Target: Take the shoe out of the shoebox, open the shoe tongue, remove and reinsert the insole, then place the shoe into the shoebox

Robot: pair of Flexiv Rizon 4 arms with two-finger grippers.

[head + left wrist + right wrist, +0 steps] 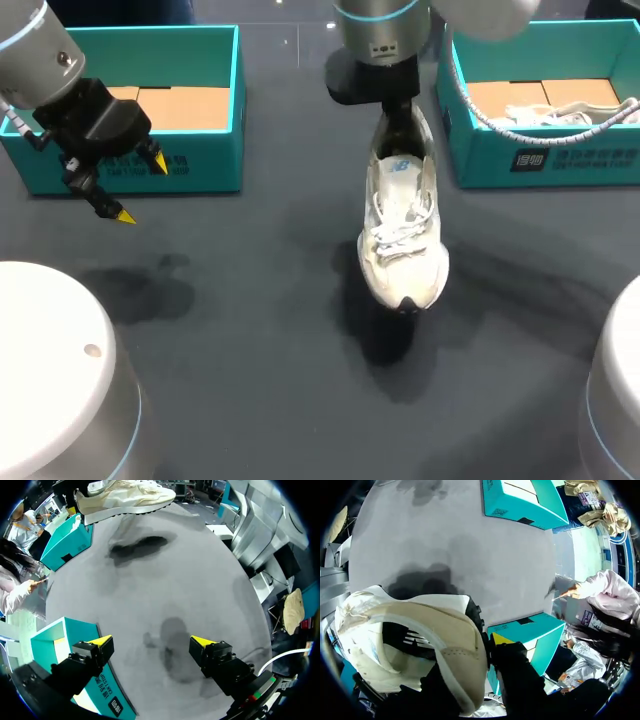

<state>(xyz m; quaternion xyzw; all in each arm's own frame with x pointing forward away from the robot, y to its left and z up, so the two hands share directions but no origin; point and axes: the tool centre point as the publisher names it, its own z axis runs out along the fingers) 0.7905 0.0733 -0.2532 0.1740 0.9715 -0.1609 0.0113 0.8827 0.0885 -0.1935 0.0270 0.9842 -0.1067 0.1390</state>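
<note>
Item: one white lace-up shoe [402, 235], held clear of the dark grey bench [250, 330] near its middle, toe pointing away from the heel grip and its shadow on the surface beneath. Right gripper [397, 125]: clenched on the shoe's heel, with the heel wall between its fingers; one yellow tip shows against the outside of the heel in the right wrist view. Left gripper [152, 642]: released and holding nothing, fingers spread wide, hanging over bare bench just in front of the left shoebox [190, 150]. Left shoebox: teal, open, with a cardboard-brown interior, at the far left of the bench. Right shoebox [560, 155]: teal, open, at the far right, containing a second shoe [570, 115], white, laces visible.
</note>
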